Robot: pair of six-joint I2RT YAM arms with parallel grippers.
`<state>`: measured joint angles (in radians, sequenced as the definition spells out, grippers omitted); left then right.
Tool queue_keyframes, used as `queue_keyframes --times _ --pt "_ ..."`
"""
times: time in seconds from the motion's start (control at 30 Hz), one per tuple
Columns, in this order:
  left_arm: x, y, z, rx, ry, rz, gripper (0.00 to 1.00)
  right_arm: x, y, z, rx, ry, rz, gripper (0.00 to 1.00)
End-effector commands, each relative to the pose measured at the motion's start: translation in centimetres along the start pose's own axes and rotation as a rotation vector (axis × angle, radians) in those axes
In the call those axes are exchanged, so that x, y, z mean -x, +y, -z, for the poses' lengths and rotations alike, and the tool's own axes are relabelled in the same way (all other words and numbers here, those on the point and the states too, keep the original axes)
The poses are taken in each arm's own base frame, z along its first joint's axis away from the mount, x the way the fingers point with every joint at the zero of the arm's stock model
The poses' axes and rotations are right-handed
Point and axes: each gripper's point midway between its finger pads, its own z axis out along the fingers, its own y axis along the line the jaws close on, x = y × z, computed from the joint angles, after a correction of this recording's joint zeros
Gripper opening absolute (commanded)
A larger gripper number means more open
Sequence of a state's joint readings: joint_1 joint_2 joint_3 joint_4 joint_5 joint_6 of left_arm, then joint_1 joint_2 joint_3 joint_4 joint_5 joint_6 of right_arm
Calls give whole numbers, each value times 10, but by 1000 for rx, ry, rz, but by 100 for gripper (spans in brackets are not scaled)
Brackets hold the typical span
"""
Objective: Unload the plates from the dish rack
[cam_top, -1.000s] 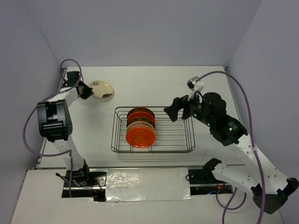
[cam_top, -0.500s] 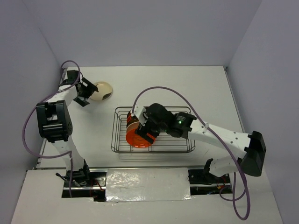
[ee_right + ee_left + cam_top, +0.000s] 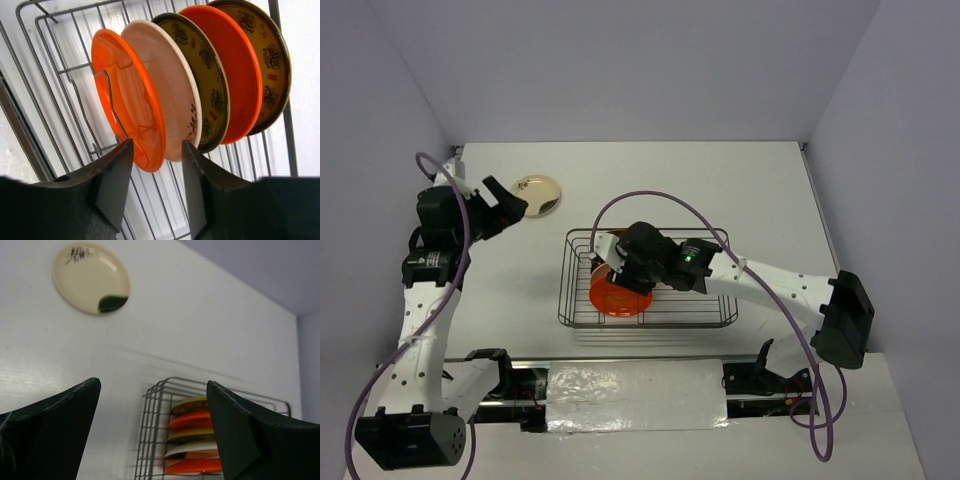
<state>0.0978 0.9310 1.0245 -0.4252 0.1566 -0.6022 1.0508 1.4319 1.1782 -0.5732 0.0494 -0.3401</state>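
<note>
The dish rack stands mid-table with several plates upright in its left half. In the right wrist view they run from an orange-red plate through a cream one to yellow-brown patterned ones. My right gripper hangs over that row. Its jaws are partly closed, open around the rims of the front orange and cream plates without touching them. A cream plate lies flat on the table at back left. My left gripper is wide open just left of it, holding nothing.
The left wrist view shows the cream plate on the table, far beyond my open fingers, and the rack's wire wall further along. Purple cables loop over both arms. The rack's wires run close beside my right fingers.
The right arm swung in from the rack's right side to the plate row, and its jaws have narrowed. The left gripper let go of the cream plate, opened wide and drew back.
</note>
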Motion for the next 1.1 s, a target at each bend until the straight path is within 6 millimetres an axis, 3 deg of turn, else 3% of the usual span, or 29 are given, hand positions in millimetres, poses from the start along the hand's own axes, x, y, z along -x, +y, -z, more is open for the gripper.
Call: queue_keyframes --times 0.0,0.13,0.33,0.4,0.43,0.47,0.67,0.83,0.97,1.0,1.07 --pt "-53 31 -7 47 158 -80 99 15 0 -8 10 -47 31 50" --pt "-56 35 -5 58 159 -92 99 17 11 -15 71 -55 21 39" --pt "-59 34 -6 44 171 -97 100 6 13 -29 60 -31 16 36" --pt "-58 33 -5 37 167 -99 100 5 11 -33 55 -20 22 22" --pt "-58 33 -5 37 167 -101 100 5 11 -32 55 -16 19 14" --pt "-58 32 -5 33 166 -101 99 12 9 -28 47 -34 14 0" --pt "-61 19 -4 -42 180 -102 100 36 -9 6 -23 -112 23 0" --pt "-62 -37 13 -361 188 -127 99 68 -32 58 -114 -225 33 0" --pt "-48 -86 52 -636 100 -185 99 88 -55 99 -170 -326 -18 0" --pt "-39 -105 67 -747 49 -235 99 94 -52 107 -122 -365 -57 0" --pt "-34 -121 88 -841 -5 -248 100 103 -59 121 -77 -428 -139 0"
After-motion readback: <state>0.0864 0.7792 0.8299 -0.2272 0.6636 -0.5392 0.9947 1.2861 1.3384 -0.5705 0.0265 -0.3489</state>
